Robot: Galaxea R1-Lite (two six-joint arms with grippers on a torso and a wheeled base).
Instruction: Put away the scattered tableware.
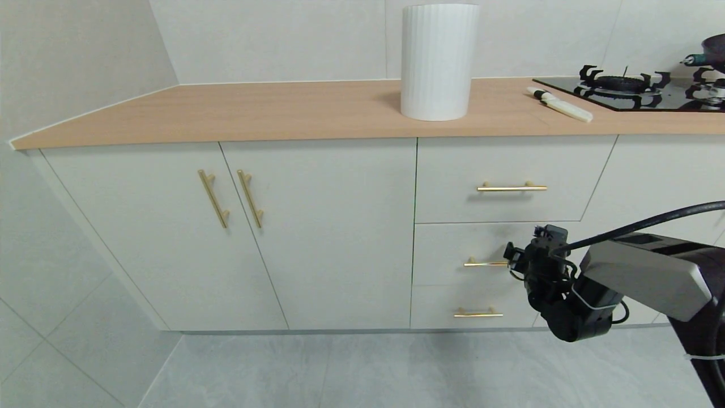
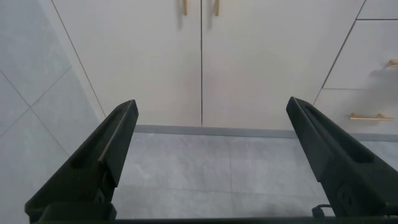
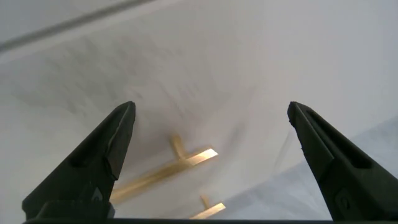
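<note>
A white utensil with a dark end (image 1: pixel 559 104) lies on the wooden counter (image 1: pixel 255 110) beside the hob. A tall white ribbed holder (image 1: pixel 436 62) stands on the counter to its left. My right gripper (image 1: pixel 511 256) is low in front of the drawers, right at the gold handle of the middle drawer (image 1: pixel 482 263). In the right wrist view that gripper (image 3: pixel 210 112) is open, and the gold handle (image 3: pixel 180 165) lies just beyond its fingers, untouched. My left gripper (image 2: pixel 211 104) is open and holds nothing, facing the foot of the double cabinet doors (image 2: pixel 201 62).
A black gas hob (image 1: pixel 634 90) sits at the counter's right end. The drawer stack has a top, a middle and a bottom handle (image 1: pixel 477 313). The double doors (image 1: pixel 232 198) carry two gold handles. Grey tiled floor (image 1: pixel 362 368) lies below.
</note>
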